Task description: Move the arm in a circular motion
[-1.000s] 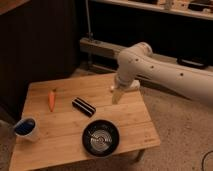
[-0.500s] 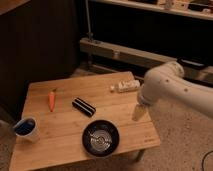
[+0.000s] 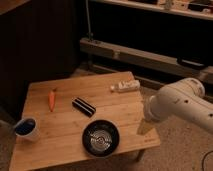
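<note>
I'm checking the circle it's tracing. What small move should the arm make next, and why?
Probably curve the arm toward the bowl: its gripper has swung from the table middle to its near right corner, so bending that way keeps the arc round.

This looks like a robot test room or lab rather than a home. A low plank table stands on a speckled carpet, laid out with unrelated props: a carrot, a black bar-shaped block, a dark round bowl, a blue cup and a small white item lying on its side (what it is cannot be told). On the far side runs industrial metal racking with a thin upright post. Dark panelling closes the left. At the near right, the white arm reaches in, its pale gripper hanging over the table's right edge.
</note>
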Available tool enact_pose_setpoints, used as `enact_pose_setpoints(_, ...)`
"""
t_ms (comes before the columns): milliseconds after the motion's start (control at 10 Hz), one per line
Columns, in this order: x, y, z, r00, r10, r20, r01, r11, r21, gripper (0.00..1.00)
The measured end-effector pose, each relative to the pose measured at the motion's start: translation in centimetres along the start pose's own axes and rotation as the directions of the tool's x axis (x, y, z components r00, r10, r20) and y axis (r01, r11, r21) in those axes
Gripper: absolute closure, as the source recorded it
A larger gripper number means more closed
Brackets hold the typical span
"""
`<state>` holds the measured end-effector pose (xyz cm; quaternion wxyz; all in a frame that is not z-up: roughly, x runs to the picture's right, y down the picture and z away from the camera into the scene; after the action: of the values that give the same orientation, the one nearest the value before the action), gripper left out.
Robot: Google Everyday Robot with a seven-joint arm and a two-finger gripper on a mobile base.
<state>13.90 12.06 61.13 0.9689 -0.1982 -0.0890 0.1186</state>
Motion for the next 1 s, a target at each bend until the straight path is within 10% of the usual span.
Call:
enact_pose_setpoints(400,-10.7,1.8,-1.1,0.979,-0.179,0.099,0.175,0.984,0.042,0.20)
enact_pose_setpoints(1000,-28.8,2.7,-2.5,0.865,-0.438,0.244,0.419,0.899,0.128,0.20)
